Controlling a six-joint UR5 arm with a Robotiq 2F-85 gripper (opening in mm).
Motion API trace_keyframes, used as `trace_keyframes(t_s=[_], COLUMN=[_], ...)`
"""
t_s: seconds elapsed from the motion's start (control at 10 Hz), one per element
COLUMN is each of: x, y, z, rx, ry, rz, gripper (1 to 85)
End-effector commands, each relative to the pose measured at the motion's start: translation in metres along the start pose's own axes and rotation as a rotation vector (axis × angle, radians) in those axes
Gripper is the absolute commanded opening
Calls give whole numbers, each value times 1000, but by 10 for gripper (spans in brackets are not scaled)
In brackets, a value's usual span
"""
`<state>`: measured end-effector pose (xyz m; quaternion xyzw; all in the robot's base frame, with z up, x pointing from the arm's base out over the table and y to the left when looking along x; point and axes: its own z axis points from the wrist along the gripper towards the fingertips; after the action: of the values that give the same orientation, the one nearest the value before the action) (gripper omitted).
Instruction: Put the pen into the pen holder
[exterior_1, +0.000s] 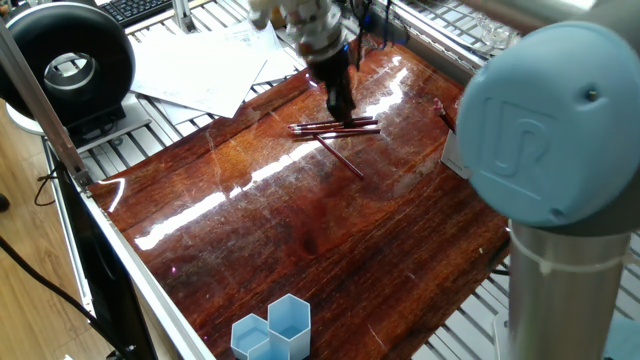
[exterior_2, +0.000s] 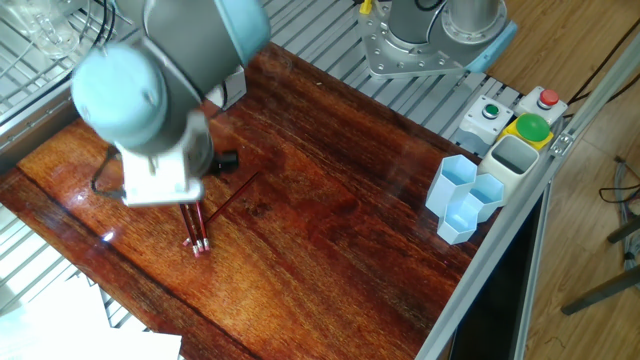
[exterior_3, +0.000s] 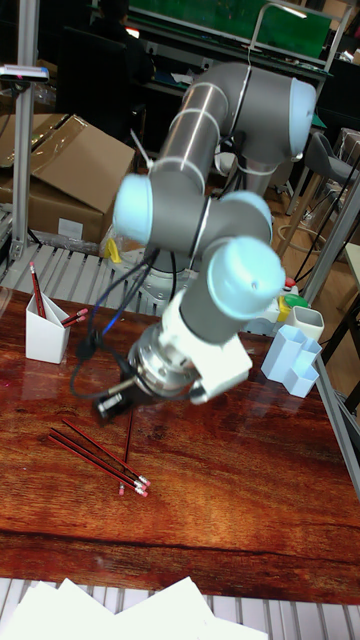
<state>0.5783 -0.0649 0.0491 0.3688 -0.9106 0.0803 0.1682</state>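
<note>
Three dark red pens lie together on the glossy wooden table, and one more pen lies slanted beside them. The tall view also shows the pens. The white pen holder stands at the table's far left in the tall view with a pen upright in it. In one fixed view the arm hides most of the pen holder. My gripper hovers just above the lying pens, blurred by motion. Nothing shows between its fingers. In the other fixed view the wrist covers it.
Light blue honeycomb cups stand at the table edge opposite the pen holder. A button box sits behind them. White papers and a black ring device lie off the table. The big arm body blocks one corner.
</note>
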Motion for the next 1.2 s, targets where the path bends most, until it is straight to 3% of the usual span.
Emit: trace_keyframes(t_s=[0.0, 0.5, 0.8, 1.1], x=[-12, -29, -37, -40], y=[-2, -9, -12, -15], z=[17, 11, 17, 12], rx=[19, 52, 62, 65], ry=[23, 59, 59, 71], rz=[25, 27, 24, 19], gripper=[410, 367, 360, 350])
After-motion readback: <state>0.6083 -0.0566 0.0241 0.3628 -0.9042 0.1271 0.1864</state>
